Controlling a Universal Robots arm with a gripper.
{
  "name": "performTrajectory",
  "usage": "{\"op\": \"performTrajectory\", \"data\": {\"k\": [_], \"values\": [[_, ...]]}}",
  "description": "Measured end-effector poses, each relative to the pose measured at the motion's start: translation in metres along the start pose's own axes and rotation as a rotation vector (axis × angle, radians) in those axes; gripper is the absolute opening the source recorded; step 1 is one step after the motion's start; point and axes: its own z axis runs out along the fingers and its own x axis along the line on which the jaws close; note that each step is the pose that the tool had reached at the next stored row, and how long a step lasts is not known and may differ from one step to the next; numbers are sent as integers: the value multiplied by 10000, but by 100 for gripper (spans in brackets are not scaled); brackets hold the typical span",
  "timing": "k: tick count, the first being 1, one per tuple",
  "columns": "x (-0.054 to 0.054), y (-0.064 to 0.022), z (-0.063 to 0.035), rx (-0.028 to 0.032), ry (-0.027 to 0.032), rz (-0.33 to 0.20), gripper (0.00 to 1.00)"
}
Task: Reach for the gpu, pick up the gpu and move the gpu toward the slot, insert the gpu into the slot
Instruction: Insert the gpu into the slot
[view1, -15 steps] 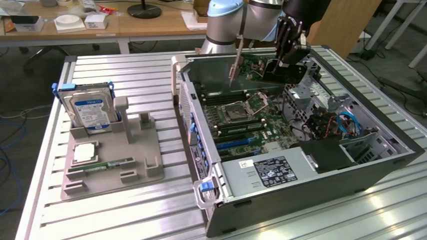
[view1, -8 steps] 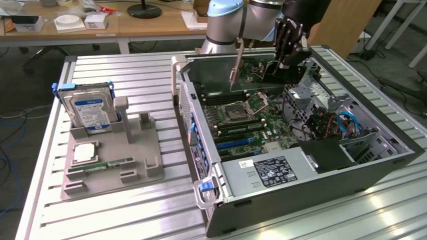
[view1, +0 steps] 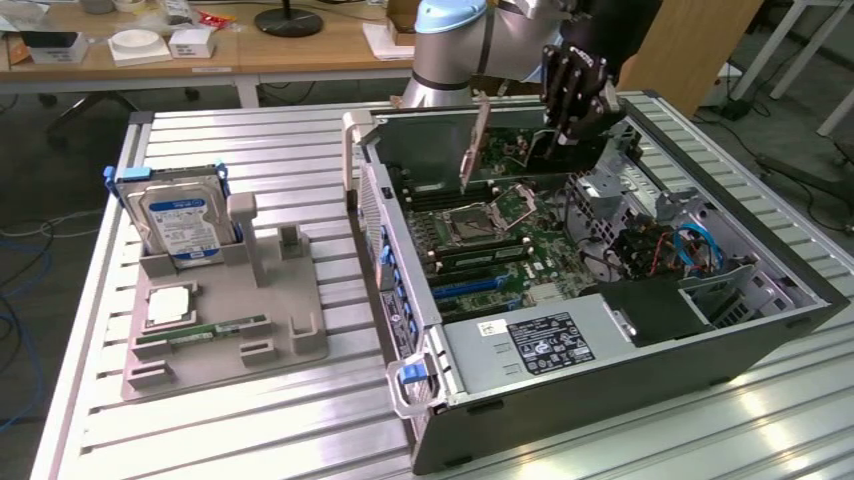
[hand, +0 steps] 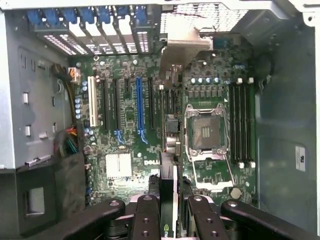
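Gpu (view1: 534, 150) (hand: 169, 180) is up on edge inside the open computer case (view1: 601, 400). It is raised above the motherboard (hand: 130, 115) near the case's back wall and sits in no slot. My gripper (view1: 574, 125) (hand: 170, 210) comes down on it from above, and my 2 fingers (hand: 147, 217) are pinching the card's top edge between them, 1 on each face. Its silver bracket (view1: 470, 145) (hand: 182, 47) hangs upright at the end toward the rear wall of the case. Looking down from my wrist, the card runs parallel to the expansion slots, between the long blue slot (hand: 139, 107) and the CPU socket (hand: 205, 130). Well apart, to the exterior view's left, a grey holder (view1: 267, 300) on the slatted table (view1: 240, 430) carries a hard drive (view1: 187, 215) with a blue label standing upright. A small green memory stick (view1: 214, 328) lies flat on the same holder.
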Motion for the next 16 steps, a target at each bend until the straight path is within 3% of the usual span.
{"op": "performTrajectory", "data": {"k": [9,11,14,16], "values": [[6,-7,141,-7,17,-498,26],[6,-8,161,41,16,-529,26],[12,36,185,161,13,-532,26],[15,88,216,186,13,-532,26]]}}
